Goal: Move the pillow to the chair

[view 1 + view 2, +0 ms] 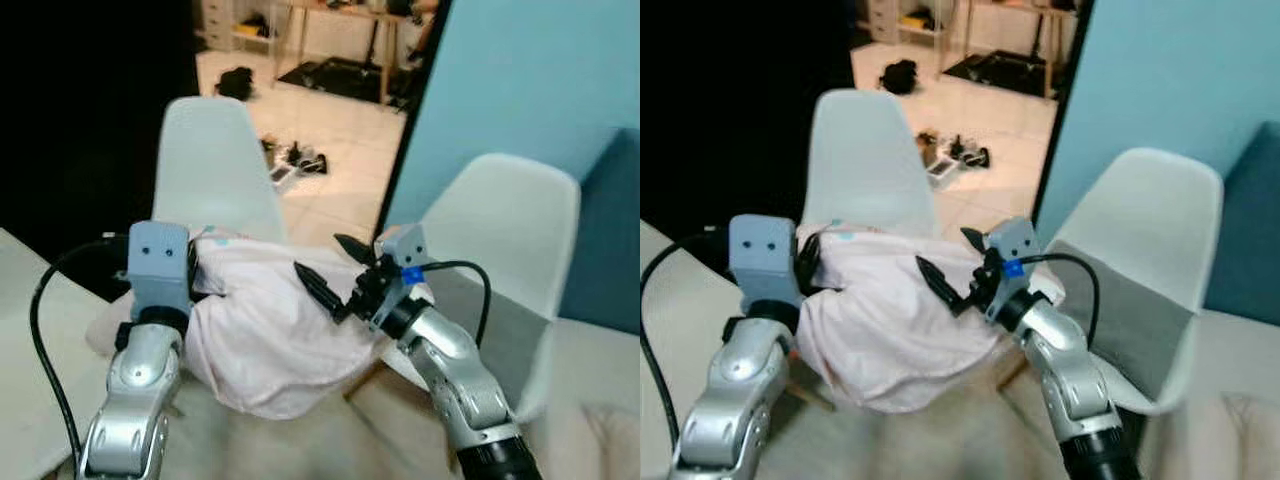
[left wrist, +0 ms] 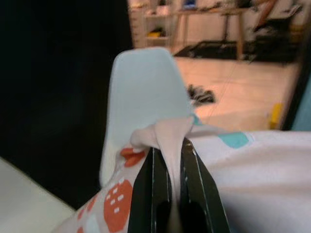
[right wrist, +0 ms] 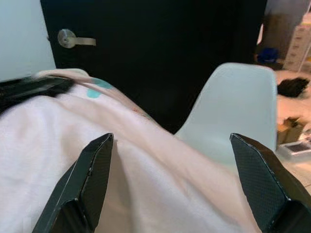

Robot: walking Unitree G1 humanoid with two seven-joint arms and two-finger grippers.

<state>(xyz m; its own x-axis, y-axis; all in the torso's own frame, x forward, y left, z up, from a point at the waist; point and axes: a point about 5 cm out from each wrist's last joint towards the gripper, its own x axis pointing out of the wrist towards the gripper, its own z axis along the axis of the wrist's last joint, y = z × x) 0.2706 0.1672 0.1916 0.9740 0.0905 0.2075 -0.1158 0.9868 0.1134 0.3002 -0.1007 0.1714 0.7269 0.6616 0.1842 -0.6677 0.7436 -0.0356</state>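
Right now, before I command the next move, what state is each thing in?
Pillow: held up over the left chair's seat, fabric pinched by the left gripper.
Left gripper: shut on the pillow.
Right gripper: open, beside the pillow.
Left chair: upright, pillow in front of its back.
Right chair: upright.

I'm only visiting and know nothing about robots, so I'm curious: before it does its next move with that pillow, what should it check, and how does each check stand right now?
1. Left gripper pinching the pillow: ok, its fingers are shut on a fold of the fabric.
2. Right gripper holding the pillow: not ok, its fingers are spread open over the fabric.
3. Pillow above the left white chair: ok, it hangs in front of the backrest.
4. Seat of that chair free: cannot tell, the pillow hides it.
5. Right white chair out of the way: ok, it stands apart to the right.
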